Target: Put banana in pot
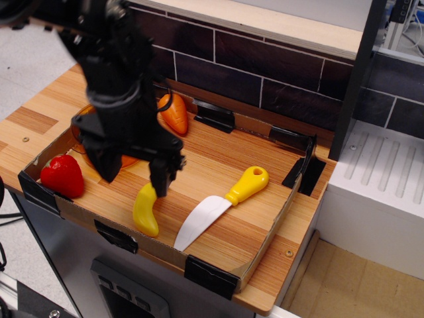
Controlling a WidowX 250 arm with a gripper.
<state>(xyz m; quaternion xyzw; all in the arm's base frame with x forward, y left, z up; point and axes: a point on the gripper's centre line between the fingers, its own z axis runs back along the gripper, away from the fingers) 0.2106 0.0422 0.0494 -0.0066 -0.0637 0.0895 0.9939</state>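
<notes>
While tool (134, 175) gapes over banana (146, 211), knife (222, 205) lies nr.

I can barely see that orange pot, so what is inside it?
Only slivers of the pot show around the black pincer and arm. The visible parts look bare orange, but most of the inside is covered, so I cannot tell. The banana lies outside it.

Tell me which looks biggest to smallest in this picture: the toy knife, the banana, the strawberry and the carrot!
1. Toy knife, clearly the longest.
2. Banana and strawberry look about alike: the banana longer, the strawberry fatter. The gripper hides the banana's top.
3. Carrot looks smallest, but it sits farther back and is partly hidden, so that is unsure.
</notes>
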